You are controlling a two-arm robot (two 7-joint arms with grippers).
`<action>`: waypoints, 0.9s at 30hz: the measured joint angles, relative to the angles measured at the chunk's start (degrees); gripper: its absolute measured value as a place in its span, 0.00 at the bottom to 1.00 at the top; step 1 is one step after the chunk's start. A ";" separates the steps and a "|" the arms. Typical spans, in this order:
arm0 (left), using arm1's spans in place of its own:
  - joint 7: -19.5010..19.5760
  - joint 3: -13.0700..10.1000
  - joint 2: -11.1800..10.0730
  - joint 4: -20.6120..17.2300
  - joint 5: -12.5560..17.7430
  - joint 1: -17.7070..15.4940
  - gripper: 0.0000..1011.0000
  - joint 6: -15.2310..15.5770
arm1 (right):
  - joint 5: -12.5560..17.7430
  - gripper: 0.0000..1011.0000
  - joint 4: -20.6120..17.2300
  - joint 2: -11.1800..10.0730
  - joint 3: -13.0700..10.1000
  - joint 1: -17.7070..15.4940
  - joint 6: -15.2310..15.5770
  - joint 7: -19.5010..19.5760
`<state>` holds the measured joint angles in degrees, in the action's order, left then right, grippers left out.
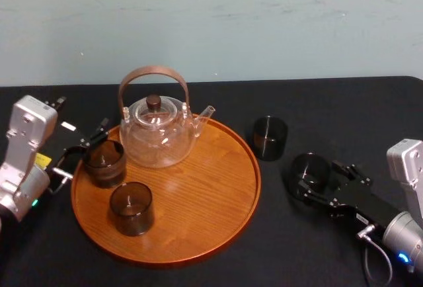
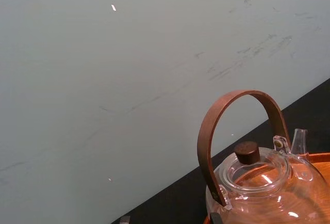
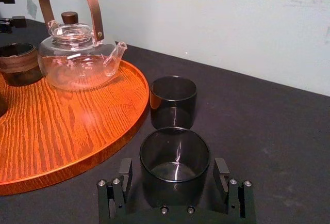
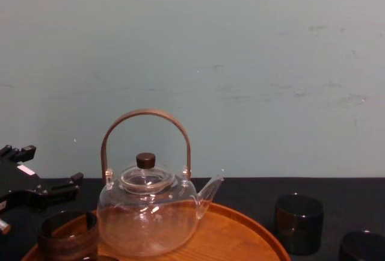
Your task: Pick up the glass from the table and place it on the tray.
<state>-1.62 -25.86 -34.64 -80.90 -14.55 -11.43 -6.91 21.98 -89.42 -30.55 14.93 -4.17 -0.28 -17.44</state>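
Observation:
A dark smoked glass stands on the black table just right of the tray, a large round orange-brown wooden one. My right gripper is open around this glass, one finger on each side with small gaps; the head view shows the same glass in that gripper. A second dark glass stands on the table farther back. Two more dark glasses sit on the tray. My left gripper hangs open at the tray's left rim, beside the farther of those.
A clear glass teapot with a brown arched handle occupies the back of the tray. The tray's front and right parts are bare wood. A pale wall rises behind the table. The table's right rear is bare black cloth.

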 joint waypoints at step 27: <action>0.00 -0.01 0.00 0.00 0.00 0.00 0.99 0.00 | -3.29 0.99 3.04 3.10 -0.60 3.88 5.30 -2.83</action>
<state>-1.62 -25.87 -34.64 -80.90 -14.55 -11.43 -6.91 18.69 -86.37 -27.45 14.33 -0.29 5.02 -20.27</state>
